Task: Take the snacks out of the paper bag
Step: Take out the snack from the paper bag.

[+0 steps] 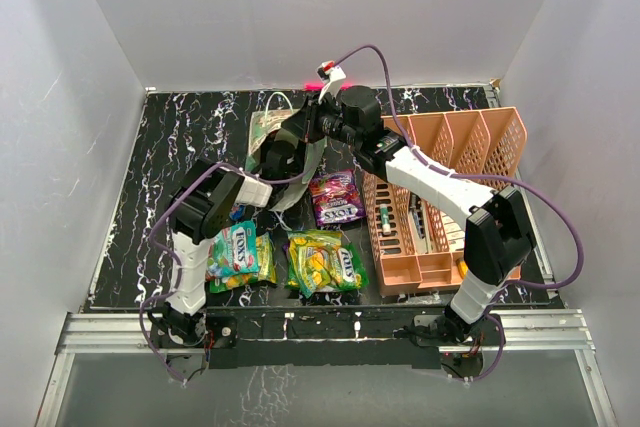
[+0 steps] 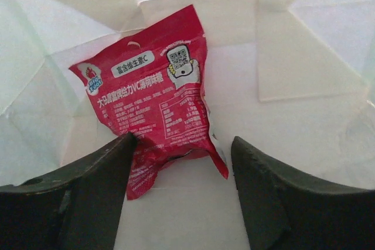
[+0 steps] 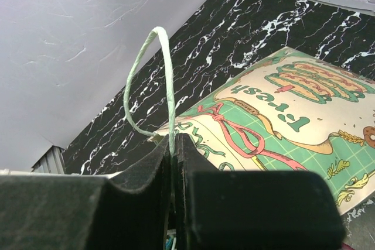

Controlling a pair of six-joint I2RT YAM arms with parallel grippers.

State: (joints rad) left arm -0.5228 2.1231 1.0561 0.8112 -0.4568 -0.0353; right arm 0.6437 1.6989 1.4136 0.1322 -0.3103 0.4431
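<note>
The paper bag (image 1: 262,130) lies at the back of the table, its printed side (image 3: 281,115) showing in the right wrist view. My right gripper (image 3: 174,139) is shut on the bag's thin cord handle (image 3: 167,74), which loops up above the jaws. My left gripper (image 2: 183,144) is inside the bag and open. A red snack packet (image 2: 152,95) lies on the bag's pale inner wall, its lower edge between the fingertips and untouched. Several snacks lie on the table: a purple-pink packet (image 1: 336,197), some yellow-green ones (image 1: 322,262) and a teal-green one (image 1: 235,247).
A peach slotted organiser (image 1: 440,197) stands at the right of the table, under the right arm. White walls close in the table on three sides. The left arm crosses above the teal-green packet toward the bag's mouth.
</note>
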